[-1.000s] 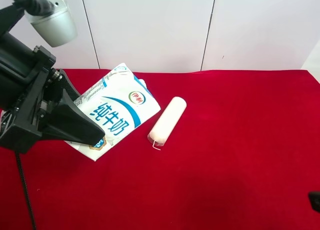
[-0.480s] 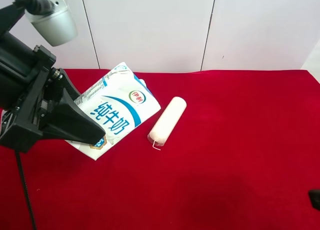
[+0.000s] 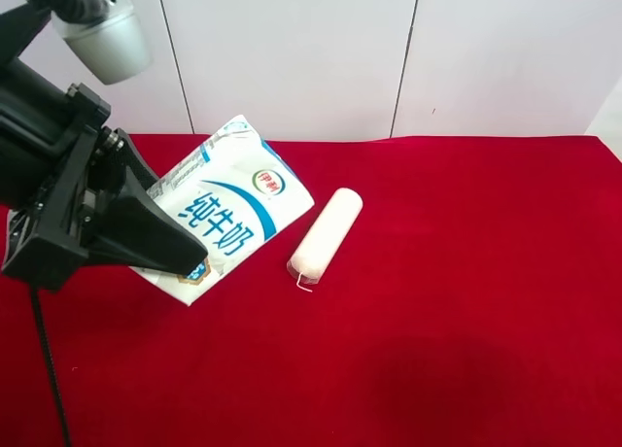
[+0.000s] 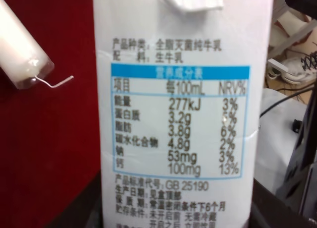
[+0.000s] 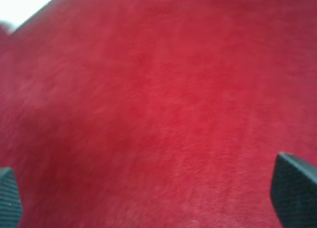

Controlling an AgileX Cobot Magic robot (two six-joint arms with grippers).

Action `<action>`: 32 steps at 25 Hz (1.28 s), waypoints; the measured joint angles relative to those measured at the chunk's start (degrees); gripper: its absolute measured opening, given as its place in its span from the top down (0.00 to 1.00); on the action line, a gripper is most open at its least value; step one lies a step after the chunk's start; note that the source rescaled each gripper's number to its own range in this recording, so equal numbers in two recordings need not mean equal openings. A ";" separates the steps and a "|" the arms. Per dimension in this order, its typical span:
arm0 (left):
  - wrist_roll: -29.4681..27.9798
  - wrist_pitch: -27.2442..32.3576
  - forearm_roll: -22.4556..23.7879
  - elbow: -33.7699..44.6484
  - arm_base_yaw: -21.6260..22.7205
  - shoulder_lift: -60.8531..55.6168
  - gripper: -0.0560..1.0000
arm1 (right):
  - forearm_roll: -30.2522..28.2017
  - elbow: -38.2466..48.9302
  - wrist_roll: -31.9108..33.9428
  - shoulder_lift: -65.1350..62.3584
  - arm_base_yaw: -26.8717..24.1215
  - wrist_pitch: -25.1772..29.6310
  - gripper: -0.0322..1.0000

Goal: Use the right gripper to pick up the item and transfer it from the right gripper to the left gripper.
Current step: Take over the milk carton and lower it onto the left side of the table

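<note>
The item, a white milk carton (image 3: 238, 209) with blue lettering, hangs tilted well above the red cloth at the exterior high view's left. My left gripper (image 3: 185, 260), on the arm with the silver-grey housing (image 3: 105, 39), is shut on the carton's lower end. In the left wrist view the carton's nutrition panel (image 4: 178, 114) fills the frame, with dark fingers (image 4: 270, 213) at its sides. My right gripper (image 5: 151, 198) is open and empty over bare red cloth. Only its two fingertips (image 5: 294, 193) show. It is out of the exterior high view.
A cream cylindrical roll (image 3: 326, 233) with a wire clip lies on the red cloth (image 3: 466, 301) just right of the carton, and shows in the left wrist view (image 4: 22, 49). A white wall stands behind the table. Cables and gear (image 4: 292, 69) lie off the table.
The left gripper has barely moved the carton. The dark part at the exterior high view's lower right edge has left the frame.
</note>
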 joint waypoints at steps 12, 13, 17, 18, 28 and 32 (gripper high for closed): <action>-2.05 -4.00 1.57 0.00 0.00 0.83 0.94 | -0.43 0.00 0.40 -9.25 -10.45 0.00 0.00; -3.25 -4.49 3.06 0.00 0.00 1.54 0.94 | -0.43 0.00 0.40 -9.25 -10.45 0.00 0.00; -11.40 -6.63 12.84 0.00 0.00 6.30 0.94 | -0.43 0.00 0.58 -9.25 -10.45 0.00 0.00; -13.73 -7.08 15.15 0.00 0.00 7.89 0.94 | -0.43 0.00 0.71 -9.25 -10.45 0.00 0.00; -27.55 -11.46 31.68 0.00 0.00 21.43 0.94 | -0.43 0.04 0.97 -9.25 -10.45 0.00 0.00; -28.72 -13.26 33.24 0.00 0.61 25.70 0.94 | -0.43 0.04 0.97 -9.25 -10.45 0.00 0.00</action>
